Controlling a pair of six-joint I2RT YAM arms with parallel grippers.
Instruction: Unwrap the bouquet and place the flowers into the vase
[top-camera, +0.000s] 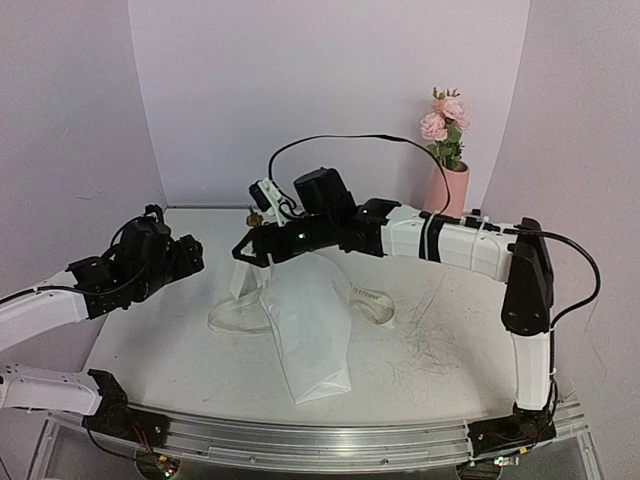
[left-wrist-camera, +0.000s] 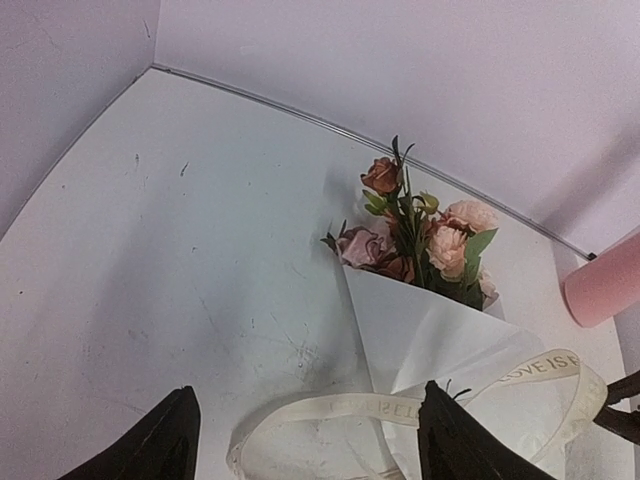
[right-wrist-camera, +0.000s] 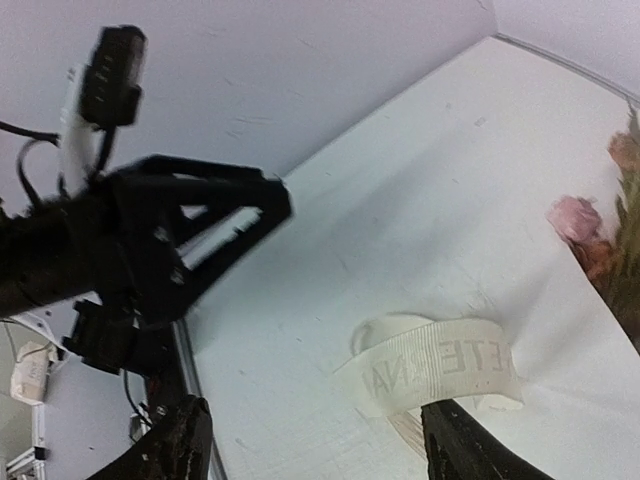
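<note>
Two pincers stand wide: left pincer (left-wrist-camera: 310, 392) facing the bouquet (left-wrist-camera: 430, 290), right pincer (right-wrist-camera: 312, 403) over its ribbon (right-wrist-camera: 435, 365)

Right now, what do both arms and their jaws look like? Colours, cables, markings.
Both the left arm and right arm have white link shells with black joints and black wrist units. Jaws are black, tapered to points. A thin black cable loops above the right arm; black bands ring its white forearm. No lettering visible.
</note>
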